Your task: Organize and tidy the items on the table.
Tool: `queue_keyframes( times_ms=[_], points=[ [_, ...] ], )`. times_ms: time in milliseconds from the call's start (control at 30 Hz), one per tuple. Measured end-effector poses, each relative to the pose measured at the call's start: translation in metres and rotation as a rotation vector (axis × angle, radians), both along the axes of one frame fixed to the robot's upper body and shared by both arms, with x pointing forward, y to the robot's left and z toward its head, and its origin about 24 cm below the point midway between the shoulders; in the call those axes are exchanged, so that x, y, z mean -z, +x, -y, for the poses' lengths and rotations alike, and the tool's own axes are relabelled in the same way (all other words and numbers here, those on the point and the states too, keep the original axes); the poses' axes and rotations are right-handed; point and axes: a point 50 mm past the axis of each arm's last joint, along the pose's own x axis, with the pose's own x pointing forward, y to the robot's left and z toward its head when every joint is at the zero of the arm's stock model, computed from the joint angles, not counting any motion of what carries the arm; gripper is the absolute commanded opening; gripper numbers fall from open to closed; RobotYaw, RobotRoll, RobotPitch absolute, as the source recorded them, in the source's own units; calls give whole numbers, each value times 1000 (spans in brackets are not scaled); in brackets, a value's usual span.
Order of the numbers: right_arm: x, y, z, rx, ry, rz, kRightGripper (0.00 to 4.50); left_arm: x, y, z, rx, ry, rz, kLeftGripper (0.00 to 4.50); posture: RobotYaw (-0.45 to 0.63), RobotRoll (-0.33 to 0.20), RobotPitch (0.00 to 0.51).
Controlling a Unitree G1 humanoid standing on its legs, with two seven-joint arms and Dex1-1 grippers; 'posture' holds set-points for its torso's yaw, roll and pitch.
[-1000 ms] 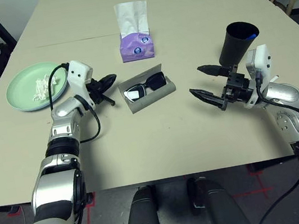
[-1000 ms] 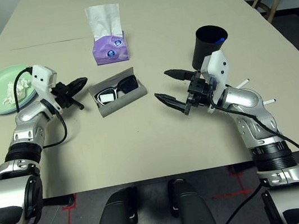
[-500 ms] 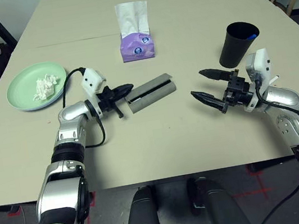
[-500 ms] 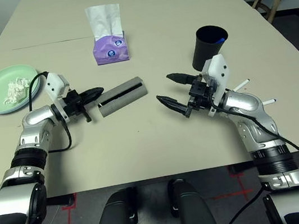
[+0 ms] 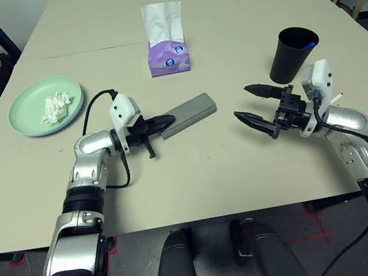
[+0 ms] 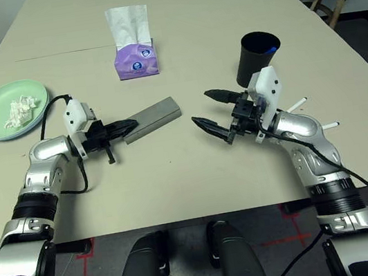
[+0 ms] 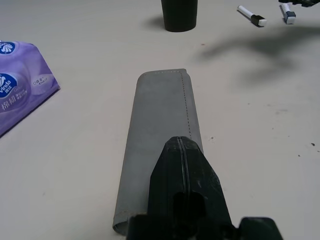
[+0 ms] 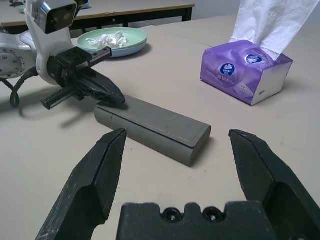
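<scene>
In the lower half of the head view both silver forearms reach in over the table (image 5: 245, 170). At centre right, the right gripper (image 5: 253, 104) hangs just above the beige top with its two black fingers spread wide and nothing between them, aimed toward the middle of the frame. At centre left, the left gripper (image 5: 162, 121) has its fingers pressed tightly together into one dark point, and that tip lies on the near end of the grey glasses case (image 5: 190, 112); the wrist view shows the joined fingers over the top face of the case rather than clamped around it. The case is closed and lies flat on the table just left of the frame's centre, running diagonally up toward the right. Behind the right gripper, in the upper right, a black cup (image 5: 292, 53) stands upright. In the upper middle sits a purple tissue box (image 5: 168, 55) with a white tissue sticking up. At the upper left, a pale-green plate (image 5: 31, 123) rests near the table's edge, with a crumpled white tissue wad (image 5: 55, 106) lying on it.
</scene>
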Motion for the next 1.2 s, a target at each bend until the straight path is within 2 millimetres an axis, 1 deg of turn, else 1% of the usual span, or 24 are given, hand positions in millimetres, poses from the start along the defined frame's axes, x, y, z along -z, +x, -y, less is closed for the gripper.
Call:
queue_keyframes(
  times_ms=[100, 167, 267, 367, 467, 533, 567, 600, 667, 733, 800, 867, 967, 1100, 1200],
  points=[
    [-1, 1, 0, -1, 1, 6, 4500, -4, 1, -2, -28, -26, 39, 25, 81, 0, 171],
    [-1, 2, 0, 1, 2, 4, 4500, -14, 2, -3, -30, -99, 80, 25, 84, 0, 171],
    [-1, 4, 0, 11, 5, -15, 4500, -34, -2, 0, 60, -142, 152, 642, 83, 0, 171],
    [1, 7, 4, 13, -38, -103, 4500, -44, -12, 9, 182, -140, 171, 1751, 82, 0, 170],
    [-3, 12, 6, 17, -102, -163, 4500, -41, -21, 18, 276, -123, 131, 2865, 81, 0, 171],
    [-8, 14, 10, 4, -159, -244, 4500, -37, -26, 24, 331, -111, 99, 3742, 82, 0, 170],
    [-8, 14, 13, 6, -200, -271, 4500, -37, -27, 25, 346, -112, 88, 4059, 82, 0, 170],
    [-8, 14, 18, 7, -292, -312, 4500, -37, -28, 27, 363, -115, 74, 4473, 83, 0, 171],
    [-10, 13, 25, 4, -390, -358, 4500, -39, -29, 29, 382, -126, 61, 4473, 82, 0, 171],
    [-20, 13, 30, -14, -459, -369, 4500, -39, -29, 32, 389, -136, 39, 4473, 81, 0, 172],
    [-32, 13, 36, -44, -582, -351, 4500, -37, -29, 37, 394, -147, 16, 4473, 79, 0, 173],
    [-46, 16, 49, -52, -727, -318, 4500, -36, -29, 41, 387, -160, 10, 4473, 80, 0, 175],
    [-59, 20, 62, -57, -888, -278, 4500, -35, -26, 45, 350, -176, 11, 4473, 80, 0, 175],
    [-52, 21, 67, -125, -1052, -268, 4500, -31, -22, 47, 299, -188, 2, 4473, 82, 0, 182],
    [-48, 18, 77, -160, -1186, -279, 4500, -30, -22, 47, 295, -171, 12, 4473, 81, 0, 185]
  ],
)
